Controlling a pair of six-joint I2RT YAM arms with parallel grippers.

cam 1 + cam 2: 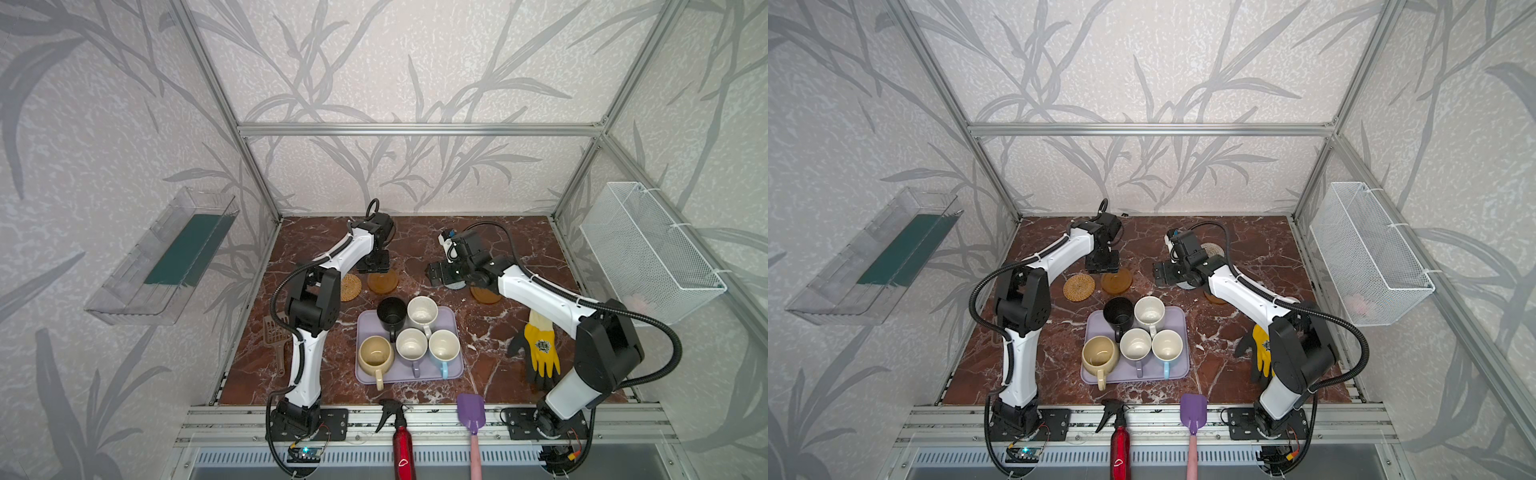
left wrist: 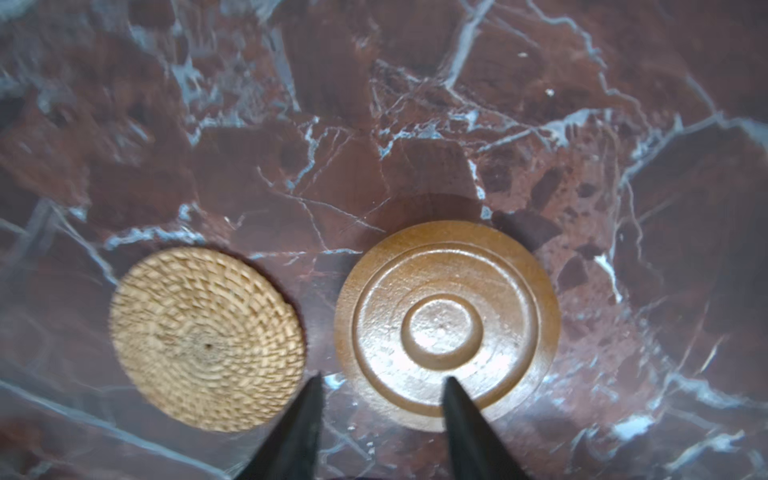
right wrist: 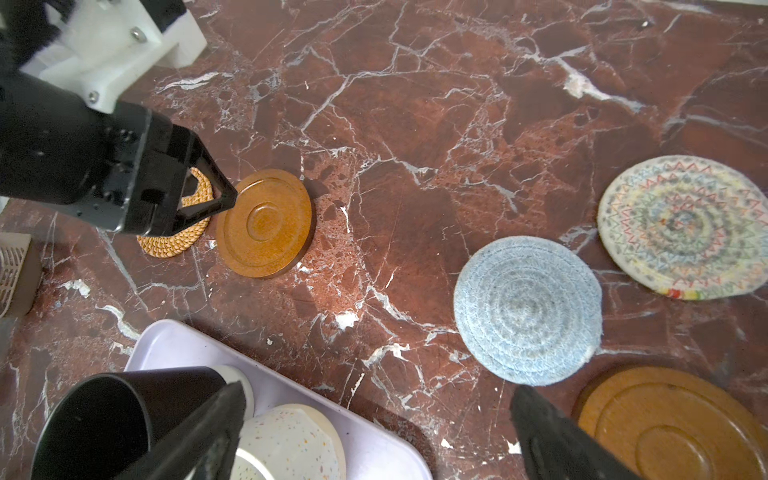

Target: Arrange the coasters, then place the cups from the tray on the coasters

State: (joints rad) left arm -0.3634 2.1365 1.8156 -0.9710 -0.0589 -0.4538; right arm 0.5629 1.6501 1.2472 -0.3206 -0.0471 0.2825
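L claw (image 2: 383, 377) jaws apart at the rim of the amber coaster (image 2: 446, 324), flat on table (image 2: 415, 124) just beside rattan coaster (image 2: 208, 338). R claw (image 3: 378, 388) wide apart, empty. All 5 cups (image 1: 411, 345) on tray (image 1: 455, 365).

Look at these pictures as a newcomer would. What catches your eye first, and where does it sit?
Five mugs crowd a lavender tray at the front centre of the marble table. Behind the tray, the left gripper hangs with jaws apart over the edge of an amber coaster, which lies beside a rattan coaster.
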